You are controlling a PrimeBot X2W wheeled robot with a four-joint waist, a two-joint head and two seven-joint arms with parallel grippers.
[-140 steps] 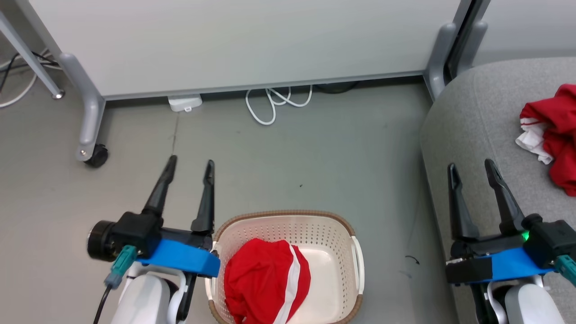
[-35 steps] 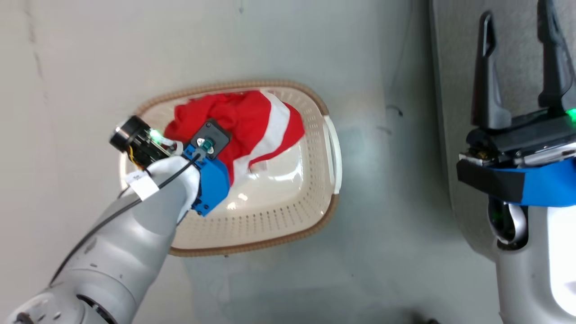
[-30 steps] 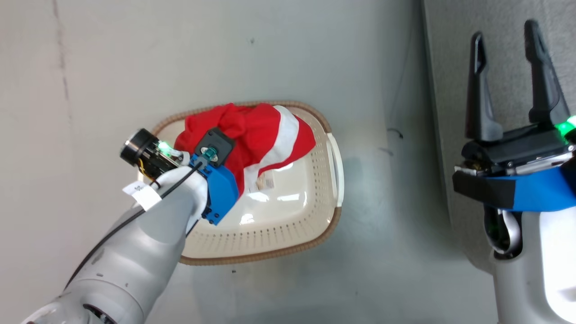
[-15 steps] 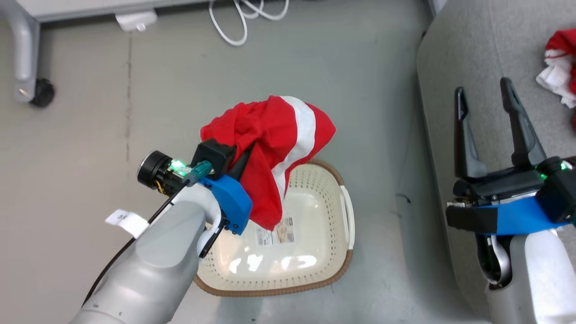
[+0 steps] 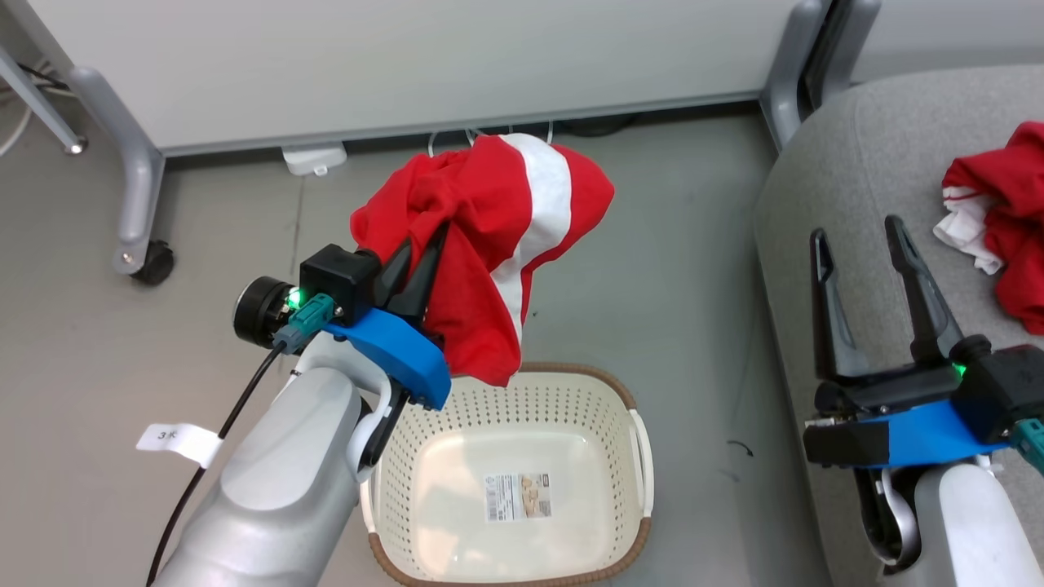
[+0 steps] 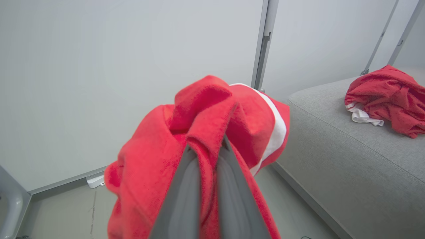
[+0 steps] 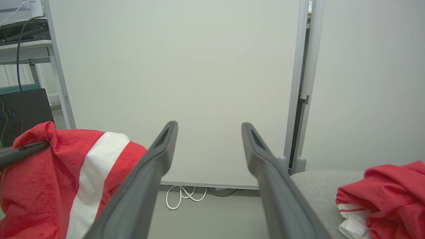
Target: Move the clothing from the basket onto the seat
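Your left hand (image 5: 422, 240) has its two dark fingers clamped together on a soft bright red garment with a broad white stripe (image 5: 497, 212). It holds the garment in the air over the far rim of the oval cream-white perforated plastic basket (image 5: 563, 373), which stands on the floor (image 5: 669, 269) with a paper label (image 5: 518, 496) on its bottom. Further right, your right hand (image 5: 855, 228) hovers with its fingers spread apart over the near edge of the large light grey upholstered sofa seat (image 5: 864, 163), where a second crumpled red-and-white garment (image 5: 1007, 220) lies at the far right.

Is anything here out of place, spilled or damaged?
Nothing stands out. The left gripper holds one red garment bunched, clear of the basket, which stands upright with a label on its floor. A second garment lies crumpled on the seat, where it belongs. The right gripper is open.
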